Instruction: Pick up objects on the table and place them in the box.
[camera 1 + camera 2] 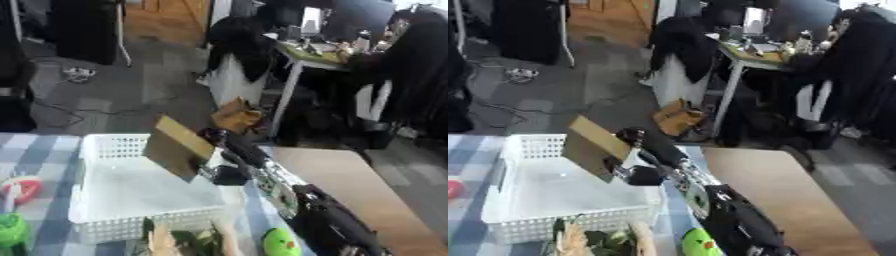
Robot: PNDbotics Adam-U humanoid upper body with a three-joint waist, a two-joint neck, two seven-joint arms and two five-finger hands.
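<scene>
A white plastic basket (131, 226) stands on the blue-checked tablecloth (45, 207), and its floor is bare. My right arm reaches in from the lower right. My right hand (229, 173) is shut on the lower right corner of a flat brown cardboard box (178, 146). The box is tilted and hangs above the basket's right rear part. Loose things lie on the cloth: a leafy green and tan bundle (188, 241) in front of the basket, a round yellow-green toy (280, 242) to its right, and a red and white thing (24, 189) at the left.
A green object (10, 231) sits at the lower left edge. A bare wooden tabletop (367, 192) adjoins on the right. Beyond lie a grey floor with cables, a desk and dark chairs.
</scene>
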